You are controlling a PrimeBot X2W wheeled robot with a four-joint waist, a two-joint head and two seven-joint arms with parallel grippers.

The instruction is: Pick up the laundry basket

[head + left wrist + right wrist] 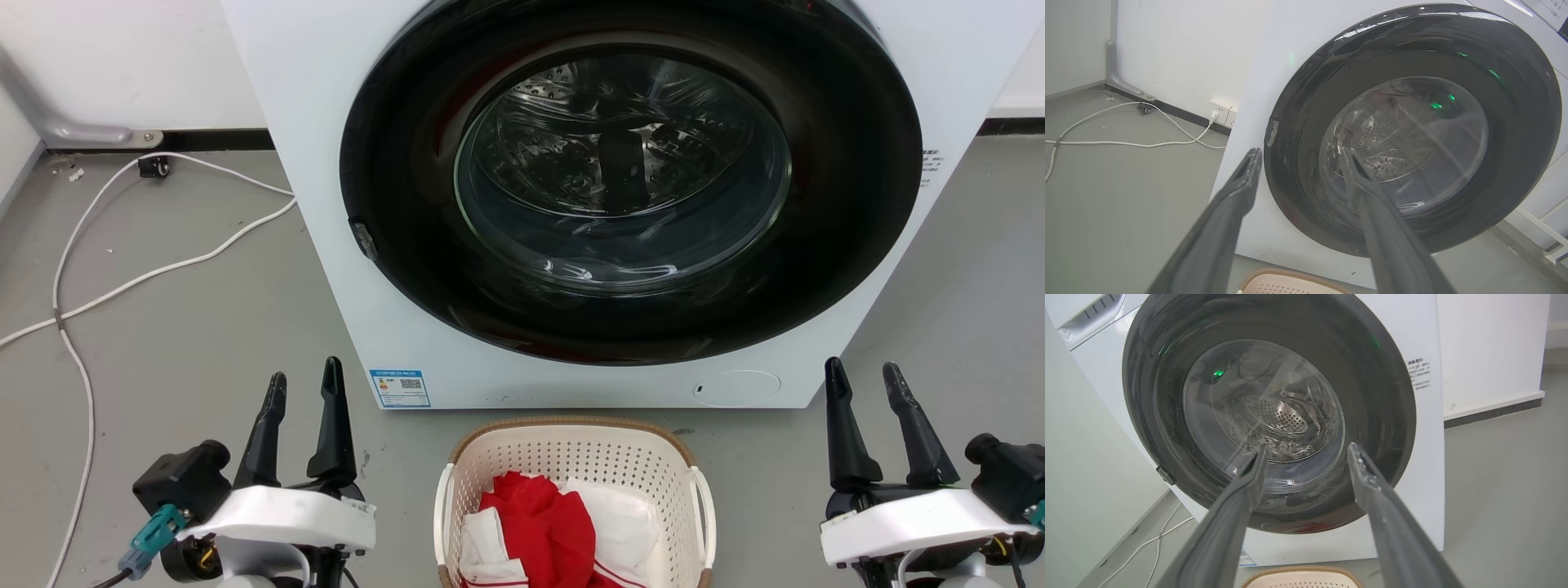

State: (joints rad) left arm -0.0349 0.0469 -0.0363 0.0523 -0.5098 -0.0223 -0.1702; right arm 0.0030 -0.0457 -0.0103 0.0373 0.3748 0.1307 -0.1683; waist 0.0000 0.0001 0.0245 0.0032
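Observation:
The laundry basket (563,457) stands on the floor at the bottom middle of the head view, cream-white and perforated with a brown rim and white loop handles on both sides; red and white cloth lies inside. Its rim peeks in at the bottom of the left wrist view (1290,283) and of the right wrist view (1302,575). My left gripper (306,384) is open, left of the basket and apart from it. My right gripper (864,377) is open to the basket's right, holding nothing. Both point toward the washer, as the left wrist view (1300,157) and right wrist view (1306,451) show.
A white washing machine (326,122) with a closed dark round door stands right behind the basket. White cables (122,286) trail over the grey floor at the left, running to a wall socket (1222,114). A grey pipe foot (98,135) sits by the wall.

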